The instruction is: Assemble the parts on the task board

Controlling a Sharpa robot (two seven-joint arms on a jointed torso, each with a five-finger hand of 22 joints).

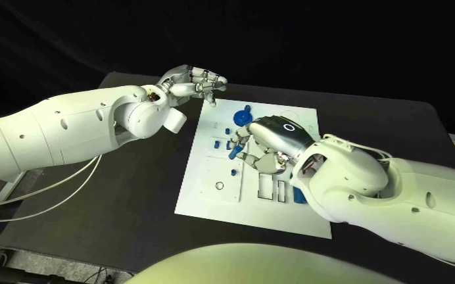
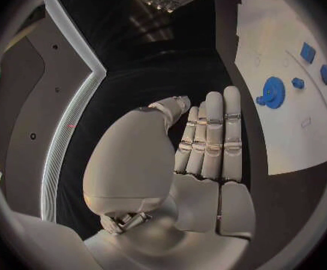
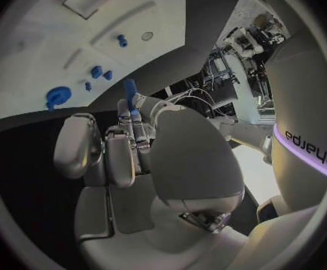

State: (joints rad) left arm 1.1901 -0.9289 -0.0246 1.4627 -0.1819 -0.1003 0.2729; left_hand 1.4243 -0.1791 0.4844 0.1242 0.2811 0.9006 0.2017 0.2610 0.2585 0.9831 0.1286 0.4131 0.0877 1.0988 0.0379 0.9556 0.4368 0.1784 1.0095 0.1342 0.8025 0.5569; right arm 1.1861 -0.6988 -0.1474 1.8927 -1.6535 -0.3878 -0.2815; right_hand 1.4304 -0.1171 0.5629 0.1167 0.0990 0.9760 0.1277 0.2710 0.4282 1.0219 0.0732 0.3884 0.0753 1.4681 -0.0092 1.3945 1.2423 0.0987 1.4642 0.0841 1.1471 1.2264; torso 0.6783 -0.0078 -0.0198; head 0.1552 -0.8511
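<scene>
Blue peg [image 3: 130,90] tilted in right hand [image 1: 258,146] fingers over task board [image 1: 214,195], left hand [image 1: 194,83] fingers loosely curled, empty

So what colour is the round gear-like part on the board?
Blue gear; the left wrist view shows it best.

My left hand [image 1: 192,84], upper left of centre in the head view, looks like brushed silver metal with a dull sheen; in the left wrist view its palm and fingers [image 2: 214,139] are smooth, satin-finished segments. My right hand [image 1: 261,144], at the frame's middle, has the same silver finish, and its back carries a glossy dark cap that catches the light. It pinches a slim blue peg of smooth, matt plastic [image 3: 130,92]. The flat white rectangular task board [image 1: 216,200] looks like matt plastic, smooth and unreflective. The round blue gear-like part [image 1: 242,117] has a slightly glossy plastic surface. The black table [image 1: 123,218] is matt and even.
</scene>
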